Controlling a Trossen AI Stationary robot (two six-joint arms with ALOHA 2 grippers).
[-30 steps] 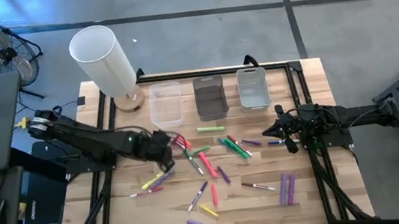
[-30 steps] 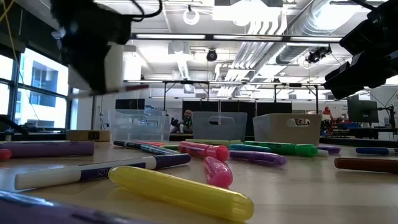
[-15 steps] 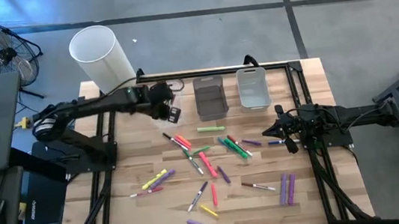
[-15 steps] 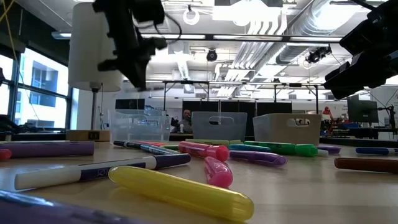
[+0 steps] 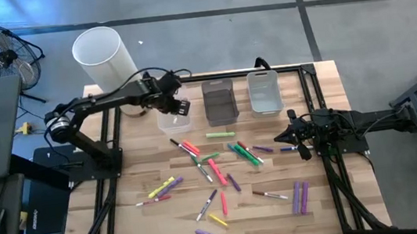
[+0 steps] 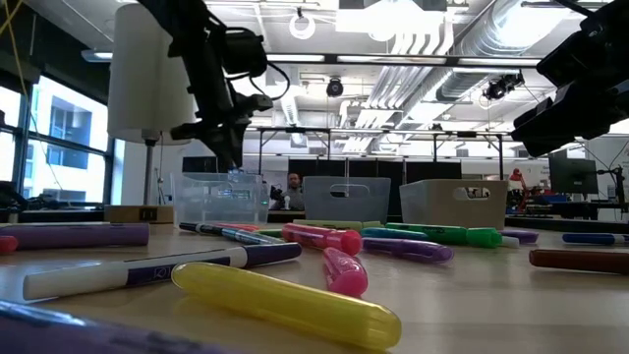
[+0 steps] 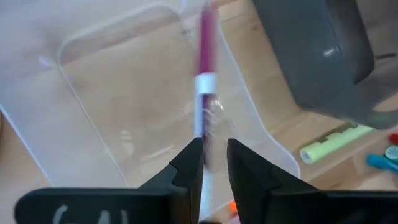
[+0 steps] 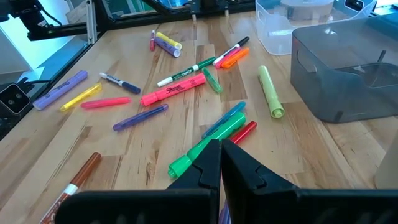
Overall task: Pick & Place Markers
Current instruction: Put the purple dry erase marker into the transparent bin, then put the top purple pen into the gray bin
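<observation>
My left gripper (image 5: pixel 177 107) hangs fingers-down over the clear bin (image 5: pixel 175 121) at the far left of the bin row; the low view shows the gripper (image 6: pixel 233 157) just above the bin's rim (image 6: pixel 218 179). In the left wrist view a purple marker with a white barrel (image 7: pixel 204 81) points down into the bin (image 7: pixel 112 93), its upper end between my slightly parted fingers (image 7: pixel 215 165). Several more markers (image 5: pixel 214 163) lie scattered on the wooden table. My right gripper (image 5: pixel 280 138) waits shut at the table's right side, above the markers (image 8: pixel 220 152). My left gripper stands over the marker's white upper end (image 7: pixel 202 149), which lies close against one finger (image 7: pixel 189 165), with a gap to the other. The fingers point down along the marker. The marker is blurred lengthwise, and I cannot tell whether the finger touches it.
A grey bin (image 5: pixel 220 101) and a pale bin (image 5: pixel 264 93) stand to the right of the clear one along the far edge. A white cylindrical lamp (image 5: pixel 106 62) stands at the far left corner. A green highlighter (image 7: pixel 329 140) lies just in front of the grey bin.
My left gripper has swung from above the scattered markers at the table's left middle toward the far edge, rolling its wrist on the way. It now hangs over the clear bin. My right arm has kept still.
</observation>
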